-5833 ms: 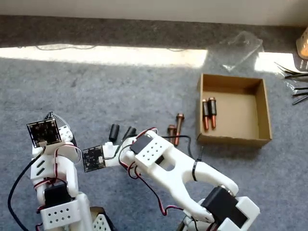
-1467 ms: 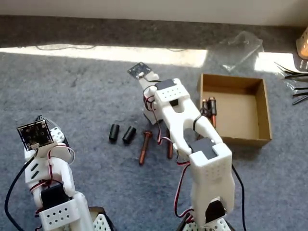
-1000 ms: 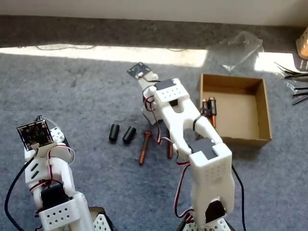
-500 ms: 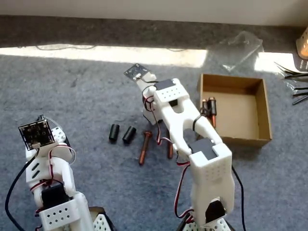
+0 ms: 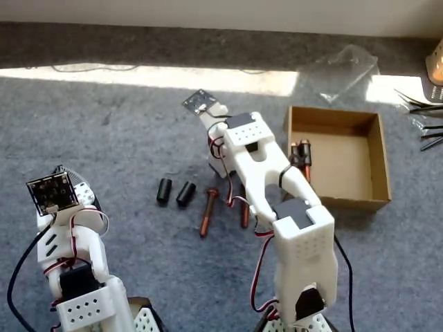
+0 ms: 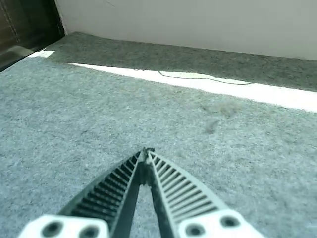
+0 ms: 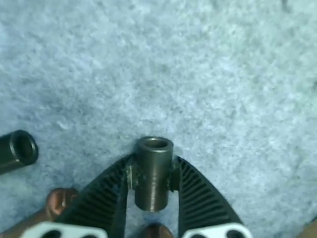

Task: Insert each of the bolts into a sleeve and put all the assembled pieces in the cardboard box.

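My right gripper (image 7: 154, 166) is shut on a black sleeve (image 7: 154, 173), held upright with its open end up, just above the grey carpet. In the high view the right arm (image 5: 259, 173) stretches out left of the cardboard box (image 5: 377, 159). Two more black sleeves (image 5: 164, 190) (image 5: 185, 194) lie on the carpet, with a copper bolt (image 5: 208, 211) beside them. A second bolt (image 5: 244, 216) is partly hidden under the arm. Two assembled pieces (image 5: 302, 158) lie inside the box by its left wall. My left gripper (image 6: 146, 153) is shut and empty above bare carpet, near the left arm's base (image 5: 73, 249).
A clear plastic bag (image 5: 344, 68) lies behind the box, and black strips (image 5: 426, 131) stick in at the right edge. A thin cable (image 6: 198, 78) runs along the carpet near the wall. Open carpet spreads to the left and behind the sleeves.
Since the earliest frame the right arm has swung from beside the left arm to the middle, and one bolt now lies uncovered. Over the last second only its wrist shifted slightly.
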`<control>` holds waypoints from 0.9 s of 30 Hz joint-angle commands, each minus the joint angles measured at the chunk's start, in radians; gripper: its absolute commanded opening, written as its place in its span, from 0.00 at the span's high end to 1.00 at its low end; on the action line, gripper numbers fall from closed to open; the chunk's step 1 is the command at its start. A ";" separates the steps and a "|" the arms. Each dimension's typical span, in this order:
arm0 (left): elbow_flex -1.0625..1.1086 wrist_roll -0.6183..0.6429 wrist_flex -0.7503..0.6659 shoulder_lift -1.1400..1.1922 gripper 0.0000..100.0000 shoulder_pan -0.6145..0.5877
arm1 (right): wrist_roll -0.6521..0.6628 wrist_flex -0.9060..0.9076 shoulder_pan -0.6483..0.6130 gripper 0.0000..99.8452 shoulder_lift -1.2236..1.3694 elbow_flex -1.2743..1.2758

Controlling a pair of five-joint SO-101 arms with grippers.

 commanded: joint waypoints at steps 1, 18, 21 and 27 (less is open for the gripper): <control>0.021 -0.003 0.005 -0.008 0.98 0.021 | 0.018 -0.010 0.004 1.00 -0.018 -0.042; 0.021 -0.003 0.005 -0.008 0.98 0.021 | 0.015 0.271 0.004 1.00 -0.217 -0.168; 0.021 -0.003 0.005 -0.007 0.98 0.021 | -0.006 0.306 0.004 1.00 -0.308 -0.168; 0.021 -0.003 0.021 -0.004 0.98 0.076 | -0.104 0.326 0.002 1.00 -0.545 -0.148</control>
